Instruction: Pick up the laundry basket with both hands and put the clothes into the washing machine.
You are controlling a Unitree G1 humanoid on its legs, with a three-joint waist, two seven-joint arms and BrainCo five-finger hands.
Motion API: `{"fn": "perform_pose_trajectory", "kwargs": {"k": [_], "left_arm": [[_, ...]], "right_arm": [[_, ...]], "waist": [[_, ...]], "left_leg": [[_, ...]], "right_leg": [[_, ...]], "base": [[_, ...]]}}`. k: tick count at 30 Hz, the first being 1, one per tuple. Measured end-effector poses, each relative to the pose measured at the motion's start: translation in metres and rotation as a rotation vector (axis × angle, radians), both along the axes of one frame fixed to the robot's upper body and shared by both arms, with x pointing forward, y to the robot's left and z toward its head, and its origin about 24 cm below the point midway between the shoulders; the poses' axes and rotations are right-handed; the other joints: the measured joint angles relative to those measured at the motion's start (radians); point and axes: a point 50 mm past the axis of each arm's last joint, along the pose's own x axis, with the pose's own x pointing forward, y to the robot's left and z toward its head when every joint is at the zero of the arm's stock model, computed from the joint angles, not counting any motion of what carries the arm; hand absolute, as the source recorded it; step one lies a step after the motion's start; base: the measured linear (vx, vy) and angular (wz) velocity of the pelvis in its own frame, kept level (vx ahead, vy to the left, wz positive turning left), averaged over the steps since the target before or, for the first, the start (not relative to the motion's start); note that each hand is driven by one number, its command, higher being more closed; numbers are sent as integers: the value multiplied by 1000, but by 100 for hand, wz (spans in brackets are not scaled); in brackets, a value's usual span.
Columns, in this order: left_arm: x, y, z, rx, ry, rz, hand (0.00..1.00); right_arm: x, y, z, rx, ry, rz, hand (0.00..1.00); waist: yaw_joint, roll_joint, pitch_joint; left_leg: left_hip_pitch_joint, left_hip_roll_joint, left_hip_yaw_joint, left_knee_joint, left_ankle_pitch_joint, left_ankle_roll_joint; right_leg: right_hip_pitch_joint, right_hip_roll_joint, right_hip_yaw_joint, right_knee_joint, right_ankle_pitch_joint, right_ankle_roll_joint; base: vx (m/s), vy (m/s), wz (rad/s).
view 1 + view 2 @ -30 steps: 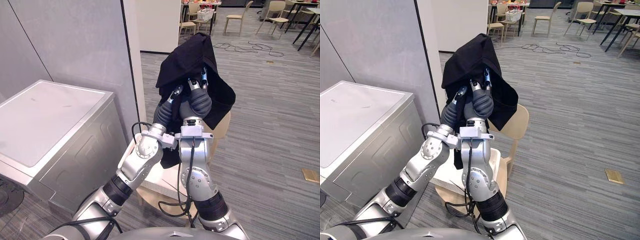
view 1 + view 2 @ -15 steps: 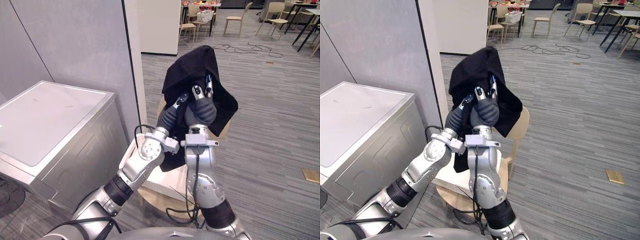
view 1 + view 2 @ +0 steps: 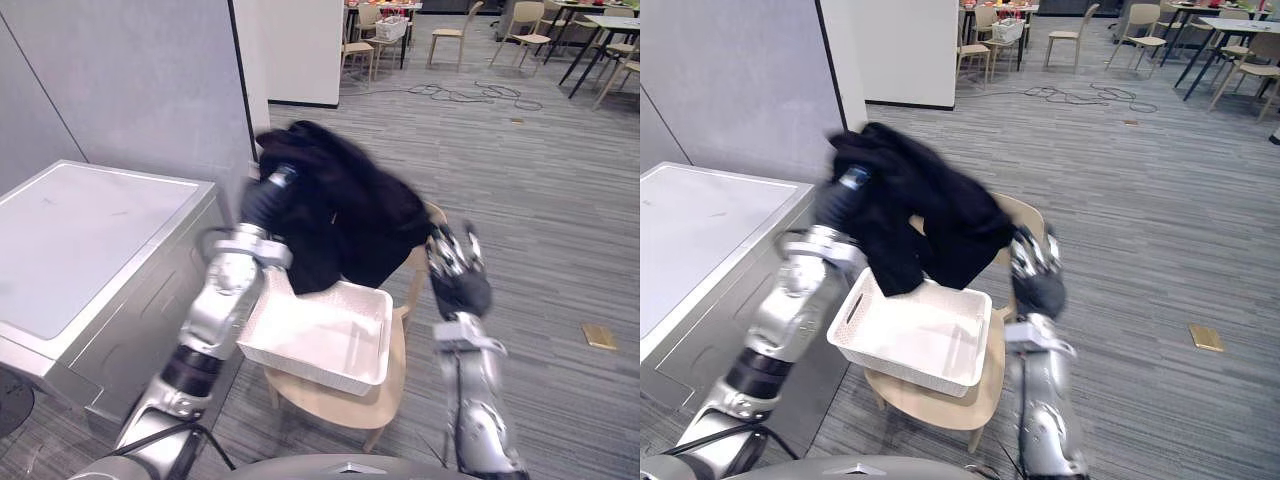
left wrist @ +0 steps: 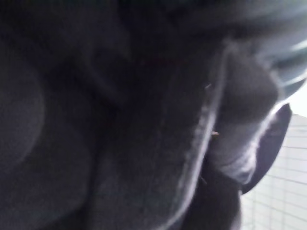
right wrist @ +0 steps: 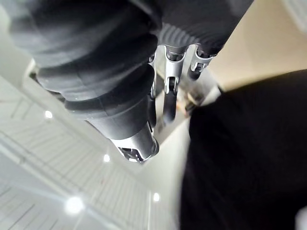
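A black garment (image 3: 345,225) hangs in the air over a white laundry basket (image 3: 322,328), which sits on a pale wooden chair (image 3: 330,405). My left hand (image 3: 262,205) is raised into the garment's upper left part, and it shows in front of the cloth, gripping it. Dark cloth (image 4: 120,143) lies close against the left wrist view. My right hand (image 3: 460,285) is up beside the chair's right edge, open with straight fingers (image 5: 168,76), apart from the garment (image 5: 240,153). The basket looks empty inside. The washing machine (image 3: 80,230) stands to the left with its top shut.
A grey partition wall (image 3: 130,80) rises behind the washing machine. Open grey floor (image 3: 540,200) stretches to the right, with a brass floor plate (image 3: 598,336). Chairs and tables (image 3: 530,25) stand far back, and a cable (image 3: 470,95) lies on the floor there.
My right hand has let go of the garment and dropped to the right of the chair. The left arm has swung the garment left, toward the washing machine, uncovering the basket.
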Motion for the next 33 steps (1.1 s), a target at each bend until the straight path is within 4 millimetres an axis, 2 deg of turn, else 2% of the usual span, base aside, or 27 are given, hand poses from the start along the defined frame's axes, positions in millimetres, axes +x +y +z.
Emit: {"fn": "perform_pose_trajectory", "kwargs": {"k": [3,9,13,18,22,24,27,28,29,32,33], "left_arm": [[-8,27,16,-34,-85,97,100],[-24,59,34,-77,-193,223,100],[-35,83,36,-109,-223,338,100],[-59,115,32,-96,-246,505,100],[-85,149,19,-72,-216,676,100],[-107,170,9,-69,-193,804,100],[-142,194,-13,-99,-130,1023,100],[-157,200,-23,-113,-98,1103,100],[-170,203,-31,-127,-70,1168,100],[-189,203,-45,-142,-29,1241,100],[-197,201,-51,-156,-10,1270,100]], "right_arm": [[-5,-15,2,-17,-3,-66,0],[-9,-30,4,-38,-5,-160,0],[-12,-38,4,-28,-2,-218,0],[-16,-47,0,-5,15,-286,0],[-24,-59,-21,6,103,-384,0],[-32,-68,-36,38,159,-451,0],[-54,-84,-61,100,255,-595,0],[-65,-92,-70,112,294,-654,0],[-78,-99,-78,120,335,-719,0],[-103,-107,-91,142,386,-818,0],[-118,-111,-97,156,412,-870,0]], "waist": [[-2,0,0],[-3,2,-1],[-2,4,-3],[2,8,-6],[5,11,-5],[7,14,-7],[13,16,-9],[24,16,-9],[37,16,-9],[50,14,-10],[55,11,-11]], "left_leg": [[14,1,16,-1,-4,-6],[14,1,16,-1,-3,-4],[15,2,15,-1,-3,-3],[17,2,12,-1,-2,-3],[30,3,9,-2,-5,-3],[30,3,2,-2,-10,-6],[25,2,-18,-2,-16,-4],[23,2,-19,-2,-16,-4],[22,2,-23,-2,-16,-4],[23,1,-36,-2,-16,-4],[30,2,-41,-2,-15,-4]], "right_leg": [[3,1,17,-4,0,0],[5,3,18,-14,4,-6],[9,5,16,-16,5,-7],[14,6,14,-16,4,-6],[31,6,13,-18,-1,-4],[36,6,6,-18,-7,1],[43,5,-13,-18,-17,0],[43,5,-14,-19,-17,0],[45,5,-18,-19,-17,0],[62,3,-47,-15,-20,1],[77,2,-65,-11,-24,-2]], "base": [[7,0,-15],[1,0,-1],[0,0,0],[0,0,0],[-5,1,1],[-21,2,11],[-26,3,20],[-10,8,10],[2,2,9],[9,-7,22],[11,-2,22]]}}
